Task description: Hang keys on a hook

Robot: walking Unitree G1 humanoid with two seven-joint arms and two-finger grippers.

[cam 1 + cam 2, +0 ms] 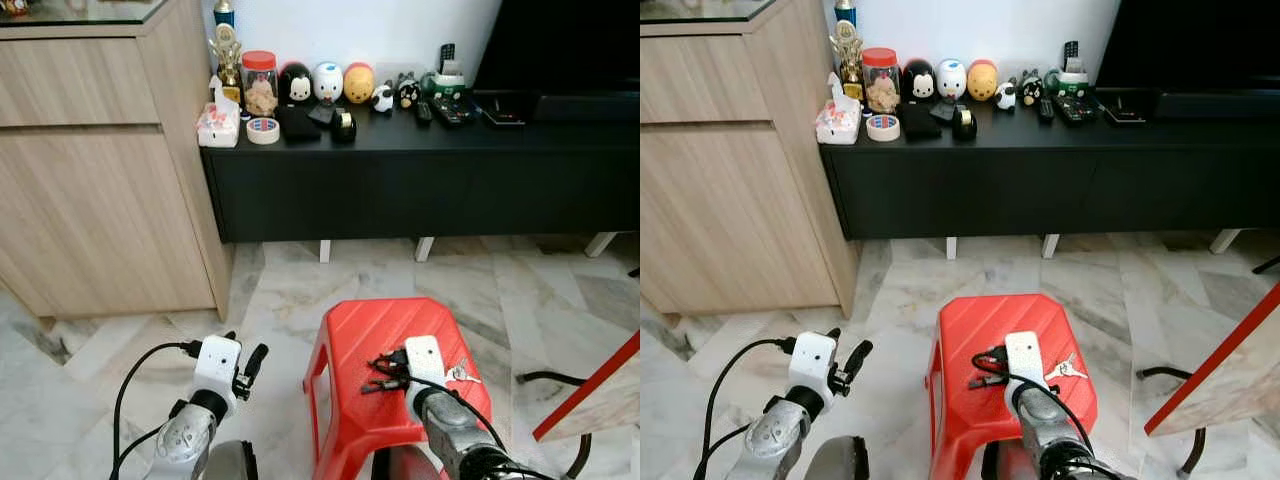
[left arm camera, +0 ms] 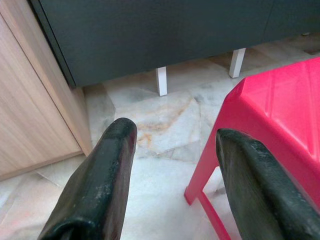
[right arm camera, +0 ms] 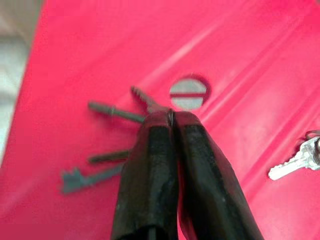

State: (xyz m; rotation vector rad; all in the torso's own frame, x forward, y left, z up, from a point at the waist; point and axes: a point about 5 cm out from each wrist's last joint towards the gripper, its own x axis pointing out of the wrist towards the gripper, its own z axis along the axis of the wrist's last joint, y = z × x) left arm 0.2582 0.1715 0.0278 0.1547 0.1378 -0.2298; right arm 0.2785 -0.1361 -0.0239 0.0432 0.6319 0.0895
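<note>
- Left eye view: I have a red stool point(image 1: 385, 340) on the marble floor point(image 1: 290, 290) right below me. My right gripper point(image 1: 378, 373) is over its seat, fingers pressed together on a bunch of dark keys point(image 1: 384, 363) at the seat's middle. A second set of silver keys point(image 1: 461, 374) lies on the seat just to the right of the wrist. My left gripper point(image 1: 250, 362) hangs above the floor to the left of the stool, apart from it. Beyond stands a low black cabinet point(image 1: 420, 170) with a row of small figurines point(image 1: 328, 82), a jar point(image 1: 260, 83) and a tape roll point(image 1: 263, 130) on top; a wooden cupboard point(image 1: 95, 160) is on the left.
- Right eye view: the same scene; the silver keys touch the seat near its right edge, and a red-edged board point(image 1: 1220, 370) leans in at the right.
- Left wrist view: my left fingers point(image 2: 100, 185) are spread wide with nothing between them; the stool's corner sits beside one finger, the floor and the cabinet's white feet point(image 2: 161, 81) ahead.
- Right wrist view: the two right fingers point(image 3: 150, 165) are closed tip to tip, pinching the dark keys, whose blades fan out over the seat beside its round hole point(image 3: 188, 93). The silver keys lie well off to the side.
</note>
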